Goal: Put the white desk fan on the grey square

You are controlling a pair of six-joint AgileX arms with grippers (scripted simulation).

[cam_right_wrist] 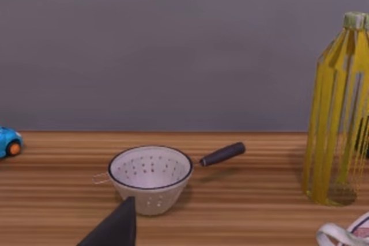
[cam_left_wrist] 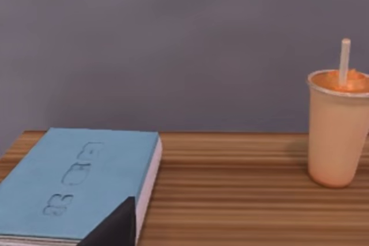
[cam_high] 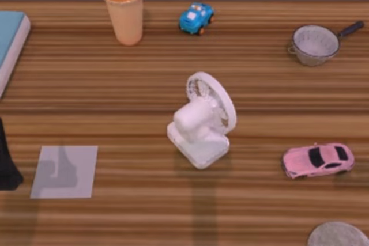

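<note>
Striped wood-grain table point(cam_high: 115, 84). Blue hardback book point(cam_left_wrist: 75, 180) at 10 o'clock, cover embossed with faint, unreadable marks. White desk fan point(cam_high: 200, 124), smooth plastic with a round wire grille and square base, stands at centre. Grey square point(cam_high: 64, 171), thin and flat, lies well apart at 8 o'clock. Orange cup point(cam_high: 123, 10) with straw at 11; perforated strainer point(cam_high: 314, 44) at 2; glossy pink car point(cam_high: 318, 160) at 4; blue car point(cam_high: 196, 18) at 12. Left gripper point(cam_high: 7, 162) at the left edge: jaw state cannot be told. Right gripper out of the top view.
</note>
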